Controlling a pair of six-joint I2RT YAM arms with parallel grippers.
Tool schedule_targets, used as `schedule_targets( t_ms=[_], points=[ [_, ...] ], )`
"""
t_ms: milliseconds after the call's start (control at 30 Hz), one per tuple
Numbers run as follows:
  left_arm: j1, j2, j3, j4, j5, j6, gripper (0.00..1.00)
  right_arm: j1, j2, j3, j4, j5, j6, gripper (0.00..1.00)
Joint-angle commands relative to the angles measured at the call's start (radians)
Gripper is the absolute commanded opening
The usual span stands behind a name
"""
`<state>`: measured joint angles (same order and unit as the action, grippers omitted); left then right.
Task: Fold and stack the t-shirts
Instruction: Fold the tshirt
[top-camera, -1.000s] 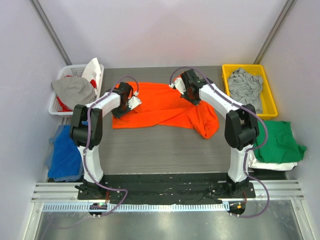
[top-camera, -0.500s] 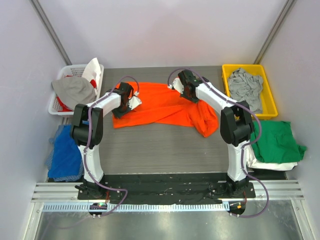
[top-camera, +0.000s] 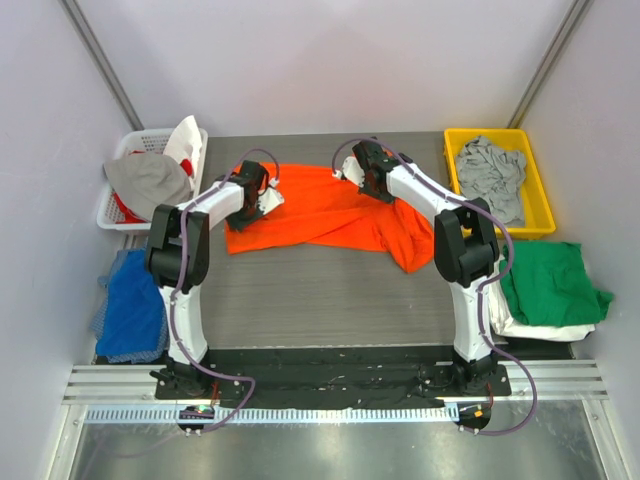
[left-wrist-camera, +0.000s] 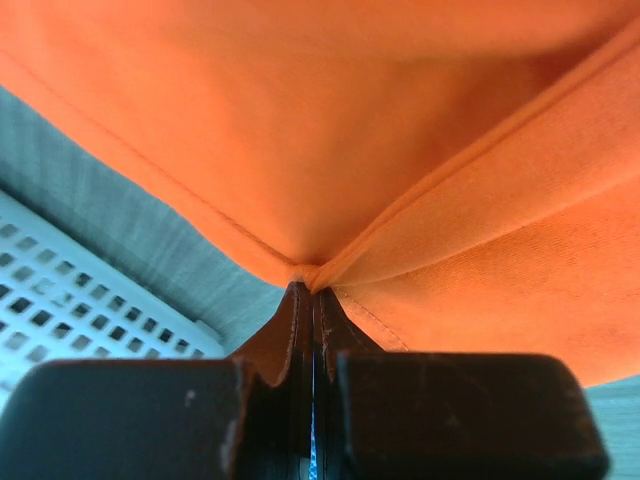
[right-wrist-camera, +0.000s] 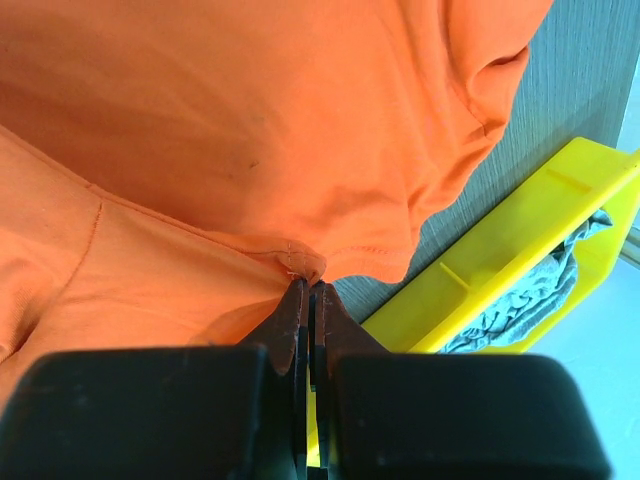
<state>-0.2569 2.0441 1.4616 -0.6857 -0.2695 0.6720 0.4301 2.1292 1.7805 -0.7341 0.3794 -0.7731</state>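
Wide grey table (top-camera: 330, 300), and across its far half lies the orange t-shirt (top-camera: 320, 215): doubled over, rumpled, its right end bunched into a lump, with no clean fold in it yet as far as I can judge. Off the table's right edge a green t-shirt (top-camera: 555, 285) sits on top of a white one (top-camera: 525, 328), which looks like the start of the stack. A grey shirt (top-camera: 490, 175) waits crumpled in the yellow bin (top-camera: 452, 175) at the far right, more cloth fills the white basket (top-camera: 112, 215) at the far left, and a blue cloth (top-camera: 130, 305) lies nearer, below it. So by my count perhaps two are done, the orange one is in hand and others are to come. Now the arms: both are stretched forward and angled inward over the shirt's far edge, the left at its left end, the right near its right end. The left gripper (top-camera: 262, 202) is clamped on orange cloth; its wrist view shows the jaws pressed together on a hemmed corner, fabric fanning away from the pinch. The right gripper (top-camera: 354, 178) is likewise pinched tight on a stitched edge, with the bin just beyond.
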Motion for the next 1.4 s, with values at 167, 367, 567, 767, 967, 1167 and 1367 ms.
schedule_targets(
  t_ms=[167,367,567,767,967,1167,1367],
  points=[
    [0.01,0.01,0.121,0.025,-0.05,-0.005,0.0,-0.001,-0.009,0.013,0.015,0.003,-0.022,0.01],
    [0.01,0.007,0.147,0.026,-0.056,0.0,0.0,0.001,-0.015,-0.015,0.016,-0.014,-0.014,0.01],
    [0.01,0.011,0.141,0.031,-0.059,0.0,0.0,0.002,-0.017,-0.024,0.019,-0.02,-0.008,0.01],
    [0.01,0.007,0.125,0.058,-0.063,-0.014,0.18,0.006,-0.008,-0.013,0.025,-0.005,-0.002,0.03],
    [0.01,-0.016,0.097,0.121,-0.086,-0.035,0.41,0.01,-0.002,-0.012,0.033,0.004,0.009,0.28],
    [0.01,-0.065,0.085,0.149,-0.066,-0.101,0.46,0.009,-0.052,-0.035,0.042,-0.017,0.057,0.47],
    [0.011,-0.122,0.043,0.149,-0.048,-0.138,0.47,0.009,-0.173,-0.096,0.068,-0.088,0.155,0.6]
  ],
)
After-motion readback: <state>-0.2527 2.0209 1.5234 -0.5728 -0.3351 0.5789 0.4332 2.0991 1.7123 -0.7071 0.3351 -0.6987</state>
